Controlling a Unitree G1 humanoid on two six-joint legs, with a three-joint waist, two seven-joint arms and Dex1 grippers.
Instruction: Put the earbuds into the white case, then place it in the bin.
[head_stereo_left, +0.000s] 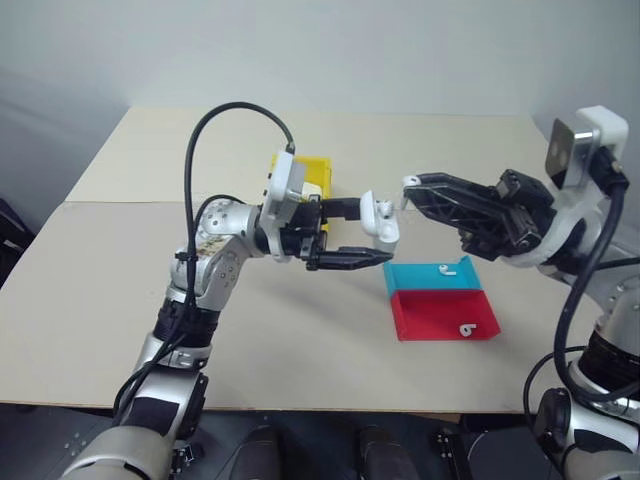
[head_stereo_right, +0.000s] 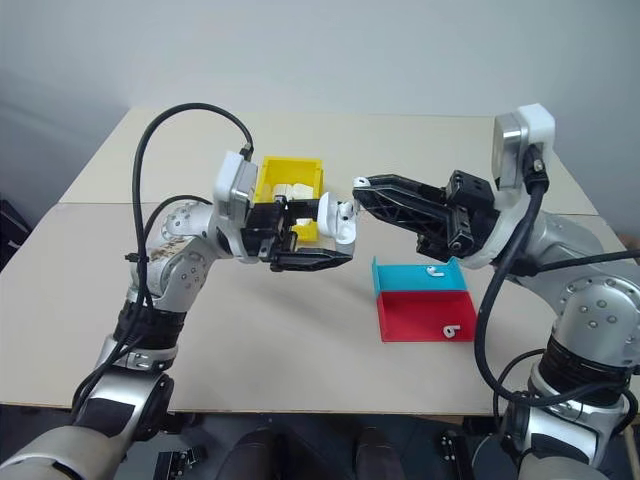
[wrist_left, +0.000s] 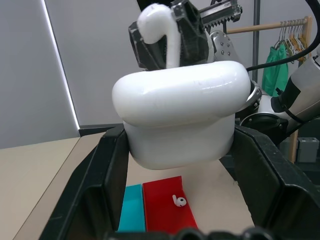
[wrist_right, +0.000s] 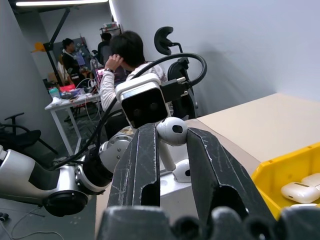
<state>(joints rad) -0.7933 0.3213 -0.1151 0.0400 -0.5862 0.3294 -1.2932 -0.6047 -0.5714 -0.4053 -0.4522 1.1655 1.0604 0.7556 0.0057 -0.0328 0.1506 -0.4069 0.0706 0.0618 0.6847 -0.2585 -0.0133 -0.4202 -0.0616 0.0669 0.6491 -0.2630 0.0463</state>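
Head views: the left tool (head_stereo_left: 362, 236) was held above the pale beige counter (head_stereo_left: 120, 290), its two black fingers clamped on the small glossy white rounded case (head_stereo_left: 381, 220), lid flipped open toward the right arm. The right tool (head_stereo_left: 408, 184) came in from the opposite side, its tip just at the open case and pinching one tiny white stemmed earbud (wrist_right: 172, 131). Behind the left tool stood the small bright yellow plastic bin (head_stereo_right: 288, 180), already holding white cases. Near the right arm lay the flat teal-and-red sloped tray (head_stereo_left: 440, 300), with one earbud on the teal part (head_stereo_left: 447, 269) and another on the red part (head_stereo_left: 467, 329). Left wrist view: the case sat squarely between the left fingers, and the pinched earbud stood stem-down right at the case's top edge. Right wrist view: the right fingers were closed narrowly on the earbud's head, the stem hanging free below, the case just beyond. Judgement: the step in hand was seating an earbud in the case. The next move calls for fine alignment of stem with socket, a short push, then release; a tilted stem could jam or drop.
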